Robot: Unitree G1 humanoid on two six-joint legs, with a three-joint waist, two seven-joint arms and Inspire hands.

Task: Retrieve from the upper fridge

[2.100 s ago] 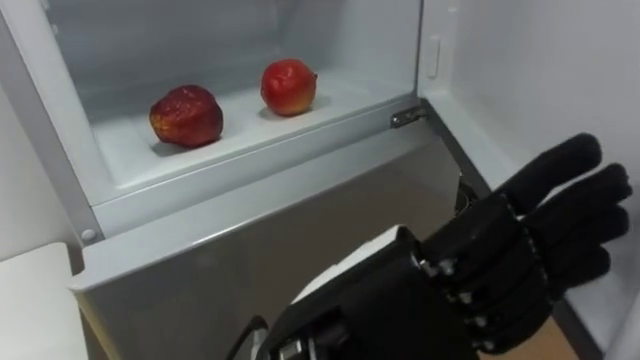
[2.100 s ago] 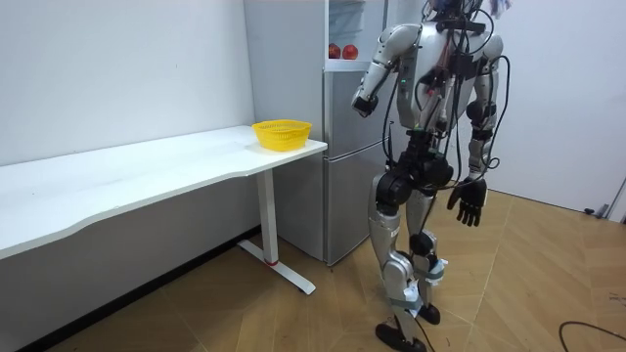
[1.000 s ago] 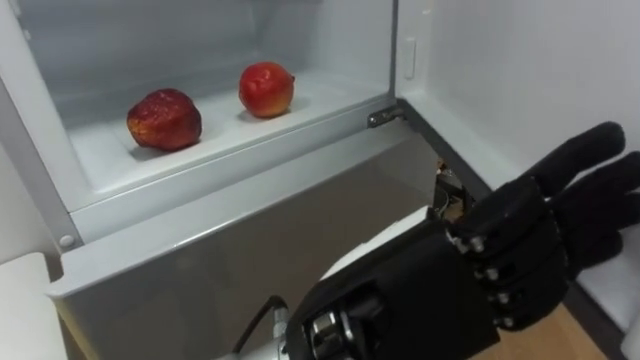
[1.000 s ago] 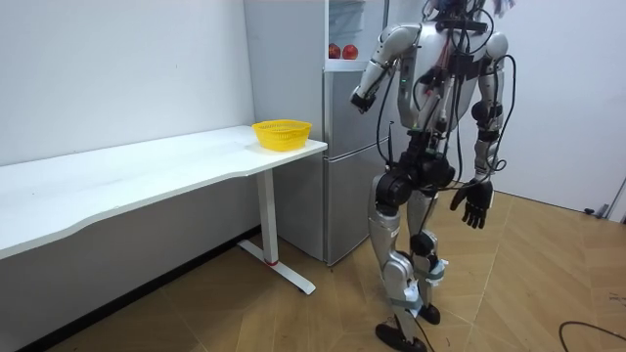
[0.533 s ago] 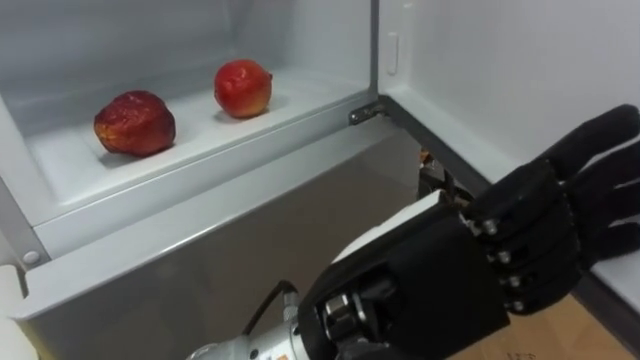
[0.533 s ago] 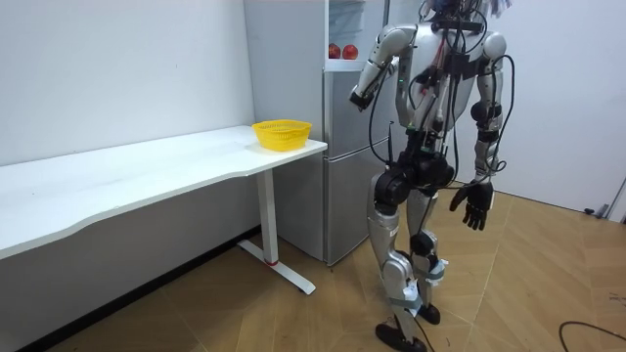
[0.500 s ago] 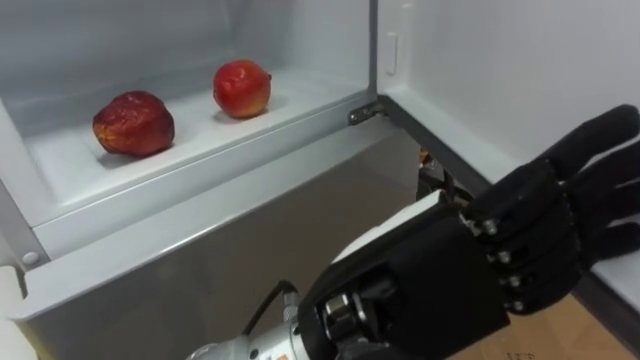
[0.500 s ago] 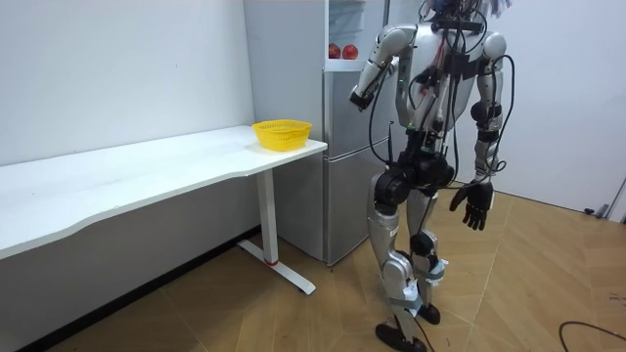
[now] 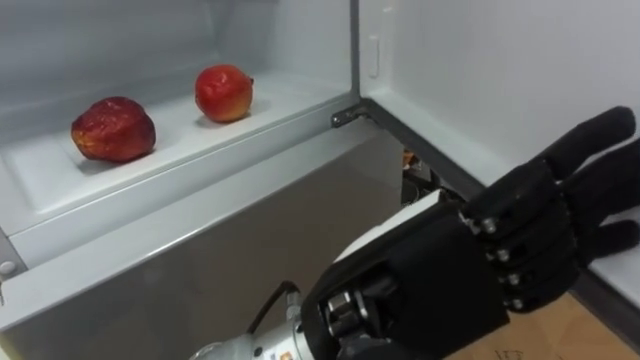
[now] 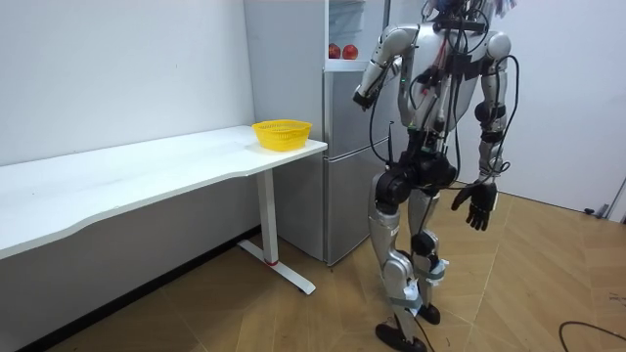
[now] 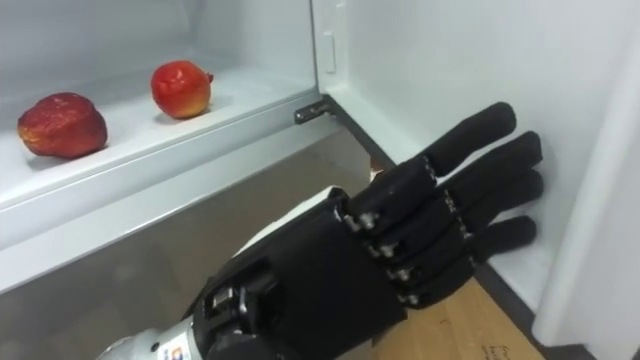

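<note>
Since a second ago the head camera has swung, so the shelf and its fruit sit further left in the eye views, and in the room view the raised left arm has crept slightly sideways. The robot stands on the wood-look floor before the tall grey fridge (image 10: 342,196), whose upper compartment is open. Its smooth white door lining (image 9: 480,90) stands to the right of the flat, brushed grey lower door (image 9: 200,260). To the room view's left runs a long white table (image 10: 147,176) with a wavy front edge. At its near corner is a round yellow mesh basket (image 10: 282,134).

The left hand (image 9: 520,240), matt black and ribbed at the knuckles, hovers below and to the right of the compartment, fingers straight and close together, holding nothing. The right hand (image 10: 476,205) hangs at the robot's side, fingers loosely spread.

On the smooth white shelf (image 9: 150,165) lie the two fruits, apart from each other: a lumpy dark red fruit (image 9: 112,129) on the left and a rounder, glossy bright red fruit (image 9: 223,93) further back.
</note>
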